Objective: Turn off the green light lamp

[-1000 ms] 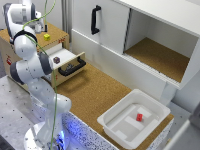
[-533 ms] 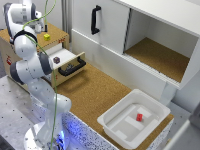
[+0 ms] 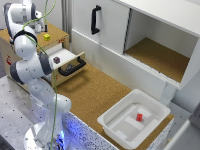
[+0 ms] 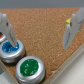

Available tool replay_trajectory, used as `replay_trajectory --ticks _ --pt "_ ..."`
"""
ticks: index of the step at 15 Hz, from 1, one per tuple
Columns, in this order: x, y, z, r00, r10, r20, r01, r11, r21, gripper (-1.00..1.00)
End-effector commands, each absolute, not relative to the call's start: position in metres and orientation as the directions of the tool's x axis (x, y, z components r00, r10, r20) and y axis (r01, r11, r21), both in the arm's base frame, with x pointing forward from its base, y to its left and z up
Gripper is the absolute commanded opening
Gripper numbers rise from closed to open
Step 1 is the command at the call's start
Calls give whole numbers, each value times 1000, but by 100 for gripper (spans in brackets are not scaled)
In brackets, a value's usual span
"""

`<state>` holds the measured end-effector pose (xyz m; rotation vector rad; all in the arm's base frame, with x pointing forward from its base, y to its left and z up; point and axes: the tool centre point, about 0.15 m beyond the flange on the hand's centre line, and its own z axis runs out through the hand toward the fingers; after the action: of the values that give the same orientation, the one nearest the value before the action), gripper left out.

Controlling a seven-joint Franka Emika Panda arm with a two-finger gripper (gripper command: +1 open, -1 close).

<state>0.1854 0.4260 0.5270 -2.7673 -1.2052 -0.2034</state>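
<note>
In the wrist view a round green button lamp (image 4: 31, 67) in a silver ring sits on the cork top, next to a blue one (image 4: 10, 49). My gripper (image 4: 39, 44) is open and hovers above them. One finger (image 4: 6, 27) stands over the blue lamp and the other (image 4: 72, 27) is far to the side. The green lamp lies just off the gap between the fingers, untouched. In the exterior view the gripper (image 3: 36, 26) is over the wooden box (image 3: 60, 40) at the exterior view's left, and the arm hides the lamps there.
A yellow block (image 3: 46, 36) lies on the box top near the gripper. Below it a drawer with a black handle (image 3: 71, 67) stands open, with a small dark object (image 3: 56, 60) inside. A white bin (image 3: 116, 118) holds a red block (image 3: 139, 117). A white cabinet (image 3: 110, 35) stands behind.
</note>
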Motion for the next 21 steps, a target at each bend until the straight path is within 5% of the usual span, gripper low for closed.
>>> replay_trajectory --ticks 1,10,17,21 --pt "199 447 528 754 638 156 655 -747 -115 100" --pt "281 507 522 661 734 155 750 -653 -103 100" --pt "332 516 513 443 895 44 891 -445 85 100" --pt "350 507 497 322 947 -16 944 -319 87 100"
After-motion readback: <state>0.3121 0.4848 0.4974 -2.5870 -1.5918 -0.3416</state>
